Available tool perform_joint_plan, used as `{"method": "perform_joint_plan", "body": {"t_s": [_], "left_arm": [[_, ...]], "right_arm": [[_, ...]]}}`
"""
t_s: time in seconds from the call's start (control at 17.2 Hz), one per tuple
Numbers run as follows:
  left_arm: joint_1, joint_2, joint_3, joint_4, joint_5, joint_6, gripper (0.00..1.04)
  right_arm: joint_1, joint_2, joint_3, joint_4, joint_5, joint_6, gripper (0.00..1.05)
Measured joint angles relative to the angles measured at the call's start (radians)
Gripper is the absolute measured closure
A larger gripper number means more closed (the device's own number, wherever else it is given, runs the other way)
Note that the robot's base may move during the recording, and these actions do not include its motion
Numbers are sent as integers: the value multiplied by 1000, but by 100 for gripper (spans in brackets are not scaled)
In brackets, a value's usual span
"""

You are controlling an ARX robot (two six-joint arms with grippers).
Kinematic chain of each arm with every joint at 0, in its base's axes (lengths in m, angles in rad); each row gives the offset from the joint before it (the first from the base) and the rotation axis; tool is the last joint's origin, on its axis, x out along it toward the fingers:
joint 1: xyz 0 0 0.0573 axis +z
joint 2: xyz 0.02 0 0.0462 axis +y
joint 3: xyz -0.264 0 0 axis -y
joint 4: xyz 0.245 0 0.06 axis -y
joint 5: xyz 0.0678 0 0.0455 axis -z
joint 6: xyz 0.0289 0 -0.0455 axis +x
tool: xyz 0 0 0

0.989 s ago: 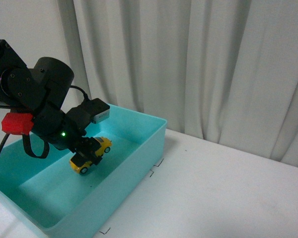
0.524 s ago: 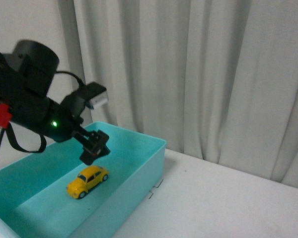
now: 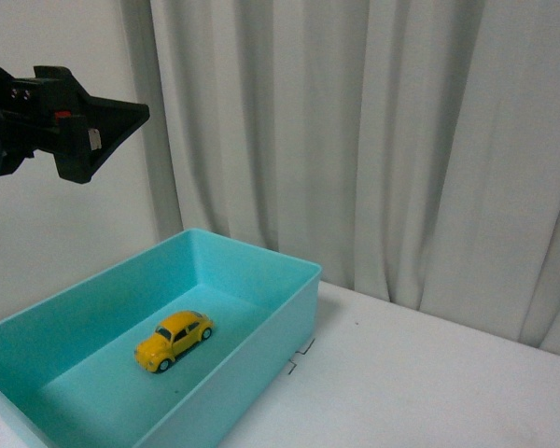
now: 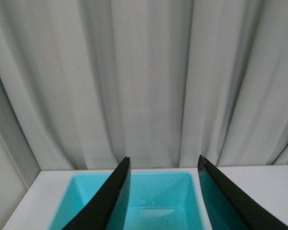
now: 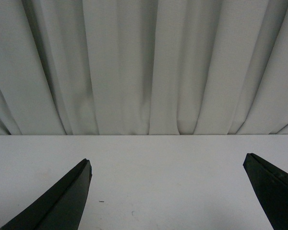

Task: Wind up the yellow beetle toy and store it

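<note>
The yellow beetle toy (image 3: 174, 340) rests on its wheels on the floor of the turquoise bin (image 3: 289, 308), near the bin's middle, in the front view. My left gripper (image 3: 121, 126) is open and empty, raised high above the bin's left side, well clear of the toy. In the left wrist view the open gripper (image 4: 163, 165) frames the bin (image 4: 156, 196); the toy is hidden there. My right gripper (image 5: 168, 165) is open and empty over bare white table in the right wrist view; it is out of the front view.
A white table (image 3: 429, 383) extends right of the bin. Pale curtains (image 3: 373, 140) hang along the back. Small black corner marks (image 3: 301, 355) sit on the table by the bin's right wall.
My left gripper let go of the toy inside the bin, then rose up and to the left. The toy now lies on the bin floor.
</note>
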Motion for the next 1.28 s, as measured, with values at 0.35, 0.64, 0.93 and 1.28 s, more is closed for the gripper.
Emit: {"method": "perform_joint_plan", "body": {"t_s": [0.35, 0.64, 0.93, 1.28], "left_arm": [[-191, -226, -186, -51, -189, -50, 103], [-317, -400, -268, -154, -337, -50, 103], [-385, -512, -317, -182, -388, -51, 103], [-386, -554, -324, -240, -388, -51, 103]], "right_arm": [[0, 0, 0, 0, 0, 0, 7], [0, 0, 0, 0, 0, 0, 7], [0, 0, 0, 0, 0, 0, 7], [0, 0, 0, 0, 0, 0, 7]]}}
